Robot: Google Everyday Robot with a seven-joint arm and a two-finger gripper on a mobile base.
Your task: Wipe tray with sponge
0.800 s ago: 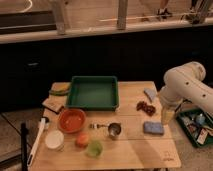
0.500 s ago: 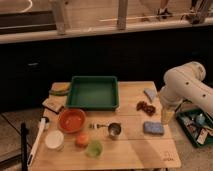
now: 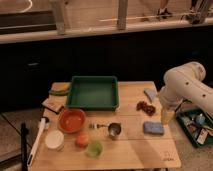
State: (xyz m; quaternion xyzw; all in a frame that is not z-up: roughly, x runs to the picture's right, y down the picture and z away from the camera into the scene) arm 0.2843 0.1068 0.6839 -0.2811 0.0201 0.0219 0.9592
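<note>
The large dark-green tray [image 3: 93, 93] lies at the back middle of the wooden table, and its flat bottom is bare. The small blue sponge [image 3: 153, 128] rests flat on the table near the right edge, in front of and to the right of the tray. My white arm bends in from the right. The gripper [image 3: 167, 116] hangs down just right of the sponge and slightly behind it, apart from it, open and holding nothing.
A grey-blue cloth wedge [image 3: 150, 95] and a red cluster [image 3: 145, 106] lie right of the tray. An orange bowl [image 3: 71, 120], metal cup [image 3: 114, 130], white cup [image 3: 54, 140] and green cup [image 3: 94, 148] stand in front. A yellow-green sponge [image 3: 60, 88] lies left. A cluttered green bin [image 3: 197, 127] sits off the table's right side.
</note>
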